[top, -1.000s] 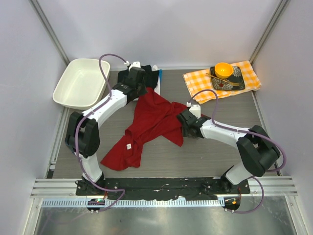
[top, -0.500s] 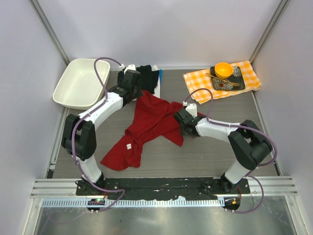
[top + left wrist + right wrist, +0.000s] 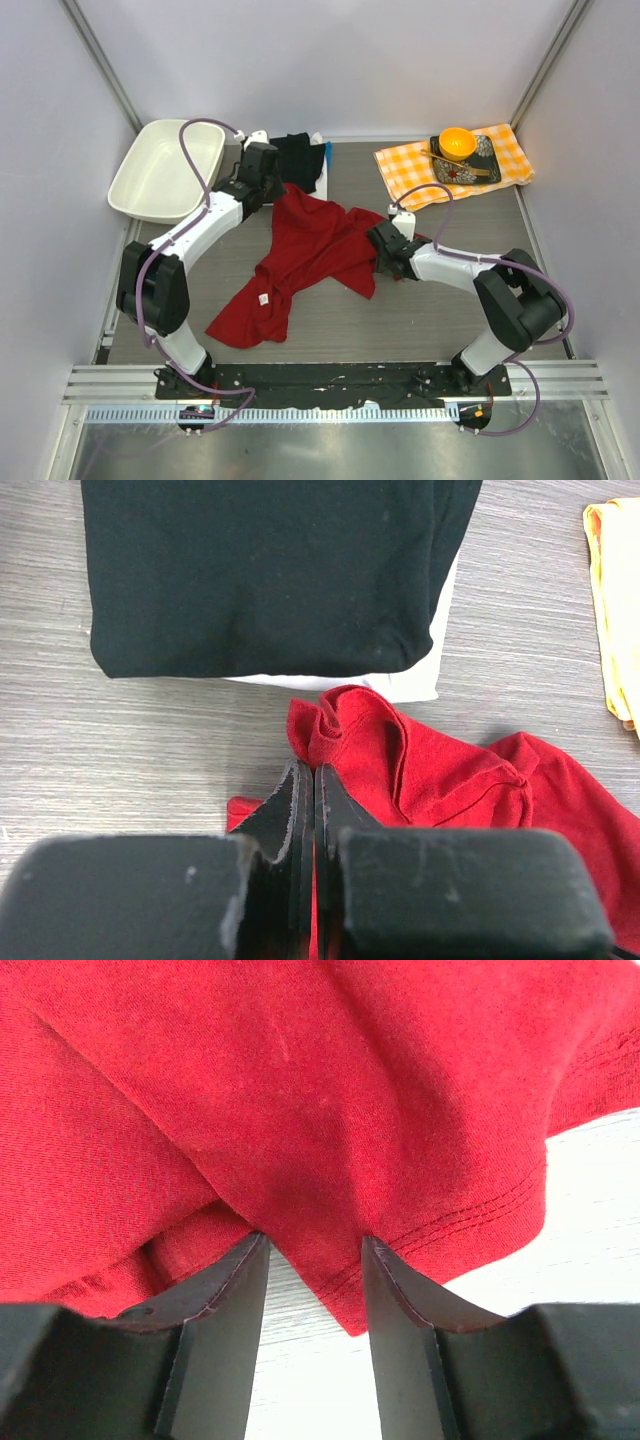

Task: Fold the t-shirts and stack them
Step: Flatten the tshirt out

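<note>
Black shirt stack (image 3: 260,570) just beyond left claw (image 3: 308,776)

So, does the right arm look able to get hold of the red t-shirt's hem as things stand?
Probably yes. The right tool is open and already straddles a hemmed fold of the red t-shirt, and nothing else is in the way.

Bright even overhead light; soft shadows; near foreground blurred.

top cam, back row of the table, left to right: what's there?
white tub → folded black t-shirt → orange-and-white checked cloth. The red shirt and the dishes on the cloth are left out because they overlap the others.
</note>
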